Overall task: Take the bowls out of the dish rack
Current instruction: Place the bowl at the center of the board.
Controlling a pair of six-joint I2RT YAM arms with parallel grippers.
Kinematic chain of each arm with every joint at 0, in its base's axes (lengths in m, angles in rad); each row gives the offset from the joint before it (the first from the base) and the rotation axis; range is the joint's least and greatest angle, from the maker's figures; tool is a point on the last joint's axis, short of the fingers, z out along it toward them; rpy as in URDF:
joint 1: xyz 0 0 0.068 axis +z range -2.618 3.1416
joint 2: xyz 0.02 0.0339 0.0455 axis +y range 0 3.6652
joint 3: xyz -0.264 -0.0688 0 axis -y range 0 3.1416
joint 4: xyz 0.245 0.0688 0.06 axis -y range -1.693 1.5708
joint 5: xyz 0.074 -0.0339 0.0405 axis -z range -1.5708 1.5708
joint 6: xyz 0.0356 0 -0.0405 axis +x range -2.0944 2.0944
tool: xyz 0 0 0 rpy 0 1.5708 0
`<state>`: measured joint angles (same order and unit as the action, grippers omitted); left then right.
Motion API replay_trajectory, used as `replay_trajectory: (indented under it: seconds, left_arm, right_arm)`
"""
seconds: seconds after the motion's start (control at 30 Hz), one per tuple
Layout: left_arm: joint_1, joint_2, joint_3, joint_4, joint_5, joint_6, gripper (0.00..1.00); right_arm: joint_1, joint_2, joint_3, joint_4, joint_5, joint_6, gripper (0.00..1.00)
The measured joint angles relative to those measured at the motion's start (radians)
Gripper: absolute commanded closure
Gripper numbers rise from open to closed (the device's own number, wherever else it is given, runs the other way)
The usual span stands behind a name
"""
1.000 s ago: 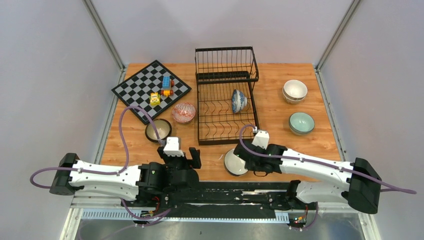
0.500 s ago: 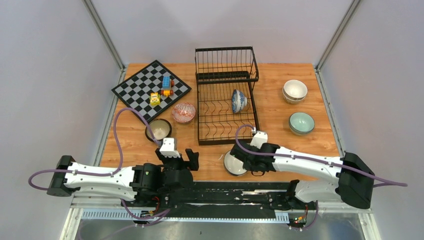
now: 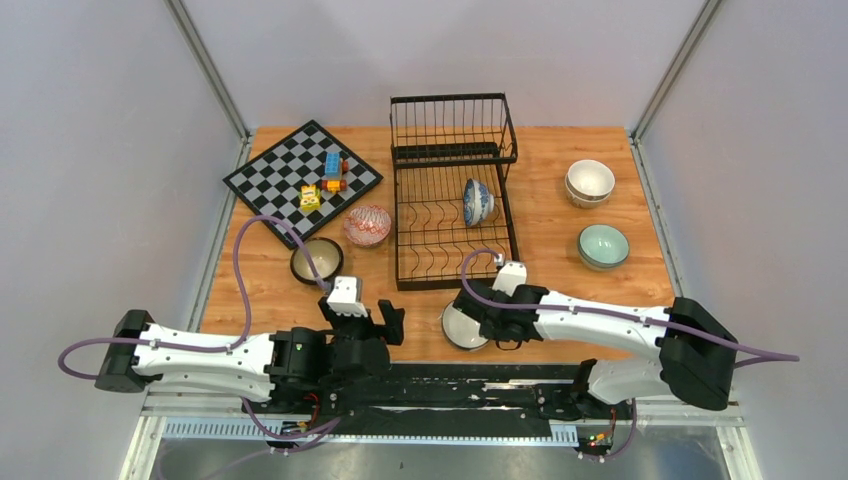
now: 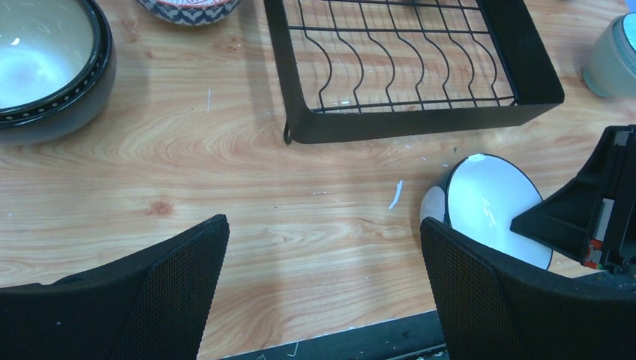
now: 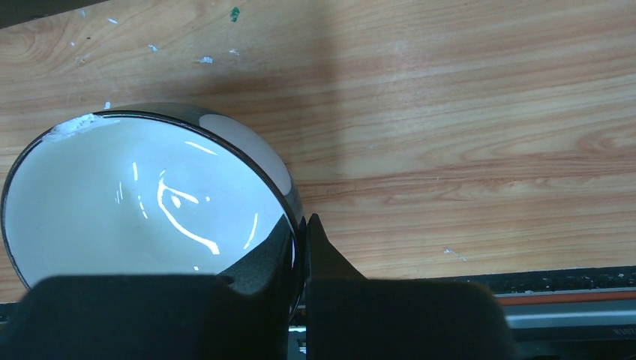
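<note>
Right end effector [image 5: 300, 225]: clamped shut on the dark rim of a white bowl [image 5: 135, 202], one finger inside and one outside.
White bowl: tilted, low at the near edge of the desk [image 3: 560, 270], just in front of the dish rack; contact with the wood not clear.
Left end effector [image 4: 322, 225]: spread wide and empty, hanging over bare wood to the left of the held bowl.
Step in hand: probably setting the white bowl down before letting go.
Dish rack [image 3: 455, 284]: mid-desk, long axis running near to far, taller wire section at the far end.
Last bowl in the rack: a blue-white bowl [image 3: 478, 202], standing on edge against the right side, about halfway back.
Key relation: blue-white bowl lies almost straight beyond the right end effector, across the rack's front bar; right arm nearer, left arm well off to the side.
Already out, left of the rack: dark-rimmed bowl [image 3: 317, 260], red-patterned bowl [image 3: 368, 225].
Already out, right of the rack: mint bowl [image 3: 603, 245], stacked cream bowls [image 3: 589, 181] farther back.
Far left: chessboard [image 3: 280, 175] carrying toy blocks [image 3: 325, 180].
</note>
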<state>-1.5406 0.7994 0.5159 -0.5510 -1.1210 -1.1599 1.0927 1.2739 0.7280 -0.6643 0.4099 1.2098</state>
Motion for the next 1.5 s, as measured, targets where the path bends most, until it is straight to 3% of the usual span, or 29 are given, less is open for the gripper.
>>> replay_trajectory:
  seconds: [0.33, 1.23, 1.5]
  left_arm:
    - [0.0, 0.018, 0.0, 0.004, 0.017, -0.004, 0.01]
    - [0.0, 0.076, 0.004, -0.008, 0.043, 0.027, 0.01]
    - [0.0, 0.119, 0.029, 0.029, 0.064, 0.087, 0.0]
  right_arm:
    - [0.0, 0.012, 0.003, 0.023, 0.0, -0.024, 0.98]
    - [0.0, 0.005, 0.026, 0.055, -0.031, -0.135, 0.63]
    - [0.0, -0.034, 0.026, 0.076, -0.054, -0.198, 0.44]
